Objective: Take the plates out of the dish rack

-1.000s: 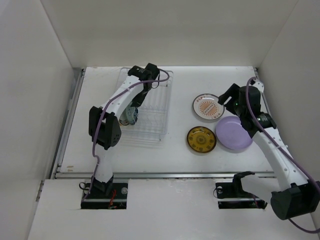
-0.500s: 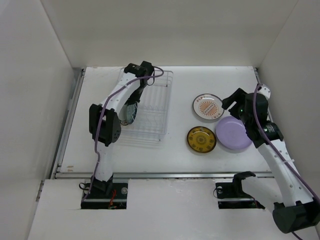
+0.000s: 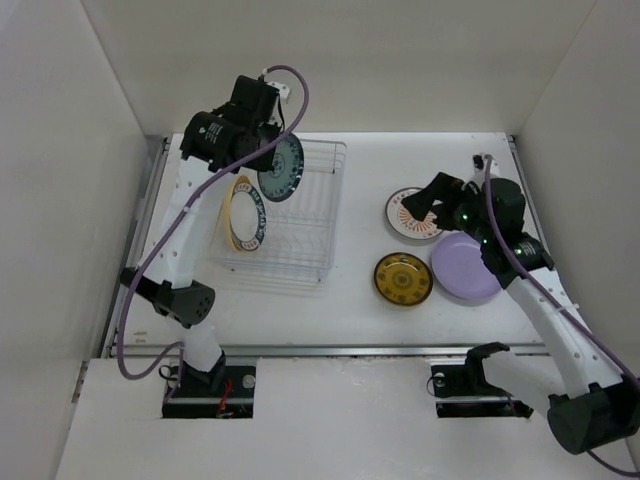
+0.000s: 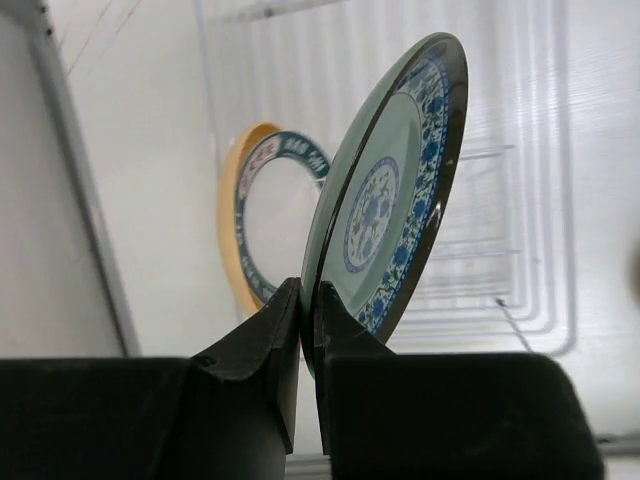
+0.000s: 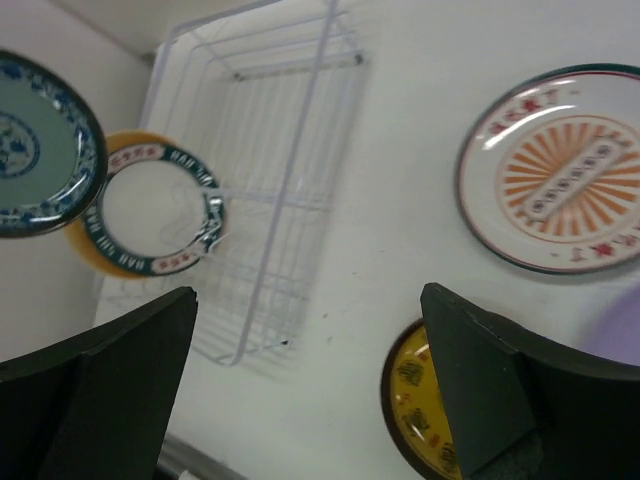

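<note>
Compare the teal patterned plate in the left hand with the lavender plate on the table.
The teal plate bears a blue floral pattern and dark rim; the lavender plate is plain. The teal plate stands on edge, pinched at its rim by the left hand above the dish rack; the lavender plate lies flat on the table. Both are round.

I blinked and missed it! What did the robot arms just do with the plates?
The left gripper, shut on the teal plate, lifted it out of the dish rack. The open right gripper drifted left. The lavender plate, gold-brown plate and red-marked plate stayed put.
</note>
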Action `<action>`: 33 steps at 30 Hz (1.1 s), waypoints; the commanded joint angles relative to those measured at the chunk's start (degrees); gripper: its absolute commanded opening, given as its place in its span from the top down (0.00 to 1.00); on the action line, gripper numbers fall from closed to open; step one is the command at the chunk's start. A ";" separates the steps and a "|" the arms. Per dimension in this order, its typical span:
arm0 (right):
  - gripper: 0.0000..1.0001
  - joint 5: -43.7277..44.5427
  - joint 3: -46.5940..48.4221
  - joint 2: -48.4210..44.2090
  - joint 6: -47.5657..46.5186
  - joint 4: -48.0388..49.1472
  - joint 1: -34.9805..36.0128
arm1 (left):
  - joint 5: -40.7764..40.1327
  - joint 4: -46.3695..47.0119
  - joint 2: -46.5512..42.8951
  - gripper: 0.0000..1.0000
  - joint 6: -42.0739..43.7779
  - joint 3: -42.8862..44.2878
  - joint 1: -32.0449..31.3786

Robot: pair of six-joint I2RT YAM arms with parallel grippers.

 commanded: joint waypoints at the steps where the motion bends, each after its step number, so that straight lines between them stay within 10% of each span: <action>1: 0.00 -10.55 -1.60 3.64 1.36 11.99 3.06 | 12.53 1.90 -1.45 1.00 0.23 0.53 0.41; 8: 0.03 -16.27 -1.79 12.61 7.51 25.53 8.07 | 48.23 -3.45 3.29 1.00 4.70 -0.52 0.41; 15: 0.18 -16.45 -1.78 17.89 8.57 28.27 12.92 | 56.17 -4.60 4.53 1.00 7.43 -1.05 0.41; 19: 0.90 -16.45 -2.31 19.31 9.88 29.41 14.23 | 57.31 -5.22 3.91 1.00 7.96 -2.27 0.41; 22: 1.00 -14.70 -3.45 18.35 11.21 29.41 14.23 | 54.52 -5.22 3.39 0.98 7.97 -2.89 0.41; 24: 1.00 -11.20 -3.98 16.33 13.58 27.06 14.23 | 46.47 -4.52 2.86 0.73 6.56 -3.42 0.41; 25: 1.00 -7.09 -3.98 15.01 13.58 23.04 14.23 | 42.76 -3.99 2.25 0.34 5.69 -3.42 0.41; 27: 1.00 -2.67 -4.76 10.62 14.98 18.54 14.23 | 31.02 -3.29 1.46 0.05 3.76 -3.42 0.41; 33: 1.00 16.49 -8.01 -1.23 19.72 -5.10 13.71 | 3.12 -2.58 0.75 0.00 1.46 -3.95 0.41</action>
